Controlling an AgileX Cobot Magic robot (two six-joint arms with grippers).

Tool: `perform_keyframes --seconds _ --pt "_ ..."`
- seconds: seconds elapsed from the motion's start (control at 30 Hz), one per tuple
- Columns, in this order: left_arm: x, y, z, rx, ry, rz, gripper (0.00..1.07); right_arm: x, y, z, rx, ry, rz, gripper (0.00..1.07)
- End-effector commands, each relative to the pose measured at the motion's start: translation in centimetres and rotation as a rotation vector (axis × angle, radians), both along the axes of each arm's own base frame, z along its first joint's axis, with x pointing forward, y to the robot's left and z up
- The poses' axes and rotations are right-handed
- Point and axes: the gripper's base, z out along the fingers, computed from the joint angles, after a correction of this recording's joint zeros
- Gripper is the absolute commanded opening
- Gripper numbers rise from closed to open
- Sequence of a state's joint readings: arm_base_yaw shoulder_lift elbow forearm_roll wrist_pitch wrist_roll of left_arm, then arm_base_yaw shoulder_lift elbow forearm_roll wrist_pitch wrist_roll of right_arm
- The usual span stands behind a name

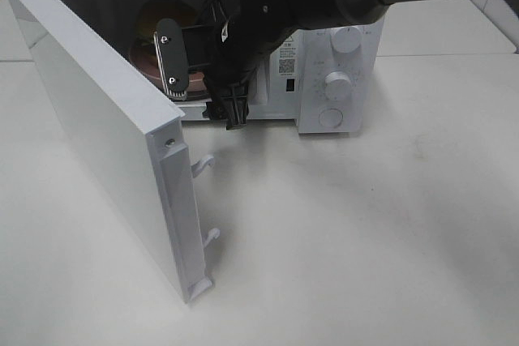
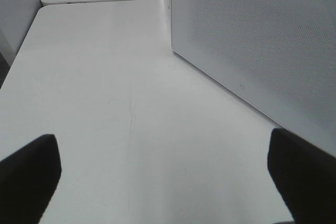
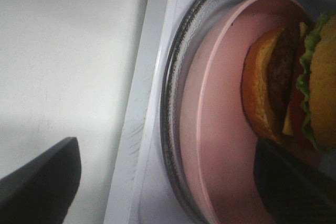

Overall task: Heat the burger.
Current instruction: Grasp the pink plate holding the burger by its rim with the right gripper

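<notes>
The burger (image 3: pixel 286 85), with a golden-brown bun, dark patty and green lettuce, sits on a pink plate (image 3: pixel 220 129) on the glass turntable (image 3: pixel 176 77) inside the open microwave (image 1: pixel 336 79). From the high camera the burger (image 1: pixel 160 18) is partly hidden behind my right arm. My right gripper (image 3: pixel 168 182) (image 1: pixel 203 87) is at the oven's mouth, open wide. One finger is over the plate beside the burger and the other is outside, over the table. It holds nothing. My left gripper (image 2: pixel 168 182) is open over bare table, out of the high view.
The microwave door (image 1: pixel 105 119) stands swung open to the left, with its latch hooks pointing to the right. A white dotted panel (image 2: pixel 262 40) of the microwave is close beside my left gripper. The white table (image 1: pixel 365 241) stretches in front of the oven.
</notes>
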State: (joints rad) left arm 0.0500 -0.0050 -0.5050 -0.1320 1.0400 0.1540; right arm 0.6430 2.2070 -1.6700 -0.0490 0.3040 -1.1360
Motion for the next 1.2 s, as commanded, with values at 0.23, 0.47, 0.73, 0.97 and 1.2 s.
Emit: perform_keyframes --seconds 0.23,0.47,0.73,0.97,1.2 --pt "-0.3 -0.1 -0.1 -0.004 -0.015 -0.003 1.0 1.3 0.9 -0.9 0.004 0.005 -0.017 0.85" --pt "-0.3 -0.1 -0.1 -0.004 -0.015 -0.003 1.0 2.3 1.6 -1.8 -0.001 0.021 -0.033 0.85" --pt "-0.3 -0.1 -0.1 -0.004 -0.015 -0.003 1.0 3.6 1.7 -2.0 0.017 0.028 -0.077 0.85" --pt "-0.3 -0.1 -0.1 -0.004 -0.015 -0.003 1.0 4.6 1.0 -2.7 0.01 0.028 -0.11 0.82" --pt "-0.3 -0.1 -0.1 -0.004 -0.015 -0.003 1.0 4.8 1.1 -3.1 0.012 0.029 -0.112 0.7"
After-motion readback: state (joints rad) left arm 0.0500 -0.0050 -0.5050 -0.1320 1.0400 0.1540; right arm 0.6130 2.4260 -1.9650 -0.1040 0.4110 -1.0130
